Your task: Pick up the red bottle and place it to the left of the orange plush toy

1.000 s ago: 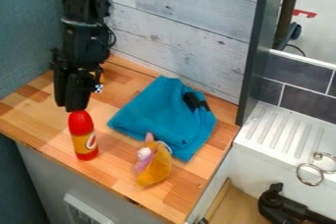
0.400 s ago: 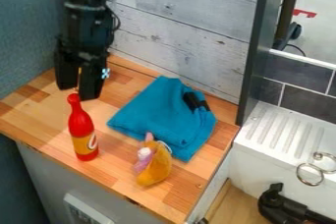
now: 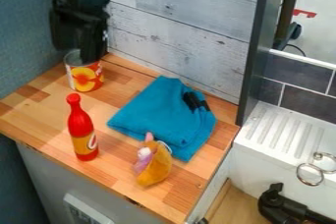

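The black gripper [image 3: 78, 50] hangs at the upper left, open, directly above and partly in front of an open-topped can [image 3: 85, 78] with a red and yellow label. Nothing shows held between its fingers. Nearer the counter's front edge, a red bottle [image 3: 80, 126] with an orange label stands upright, apart from the gripper. A folded blue cloth [image 3: 160, 115] lies at the middle of the counter. Against the cloth's front edge rests an orange and pink plush toy [image 3: 154, 165].
The wooden counter [image 3: 121, 181] meets a grey plank wall [image 3: 183, 31] behind and a blue-grey panel [image 3: 26, 31] at left. A dark upright panel [image 3: 255, 56] rises at right, beside a white sink [image 3: 269, 132] with metal rings [image 3: 310, 174].
My gripper has lifted up and back from the red bottle, whose neck and cap were hidden behind it. The can behind has come into sight. Bottle, cloth and toy stay put.
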You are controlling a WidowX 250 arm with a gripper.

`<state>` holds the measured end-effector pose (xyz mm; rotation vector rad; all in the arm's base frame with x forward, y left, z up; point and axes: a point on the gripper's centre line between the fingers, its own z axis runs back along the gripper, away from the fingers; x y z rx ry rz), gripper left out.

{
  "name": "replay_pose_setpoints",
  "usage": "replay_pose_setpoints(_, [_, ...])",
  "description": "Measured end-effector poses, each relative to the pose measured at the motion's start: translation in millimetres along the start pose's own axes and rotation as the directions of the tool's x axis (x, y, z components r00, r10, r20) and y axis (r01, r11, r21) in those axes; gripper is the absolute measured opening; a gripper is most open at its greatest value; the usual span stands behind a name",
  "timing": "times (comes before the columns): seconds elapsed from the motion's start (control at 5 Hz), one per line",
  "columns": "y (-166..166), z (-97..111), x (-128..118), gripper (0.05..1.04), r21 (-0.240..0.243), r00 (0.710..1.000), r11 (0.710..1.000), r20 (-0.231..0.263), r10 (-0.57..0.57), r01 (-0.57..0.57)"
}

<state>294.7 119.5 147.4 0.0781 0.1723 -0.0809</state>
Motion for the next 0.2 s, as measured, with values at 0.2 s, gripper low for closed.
replay_pose_setpoints(0.2, [40.0, 20.9, 5.0, 1.001, 0.036, 0.983, 0.991, 0.130, 0.126, -0.132])
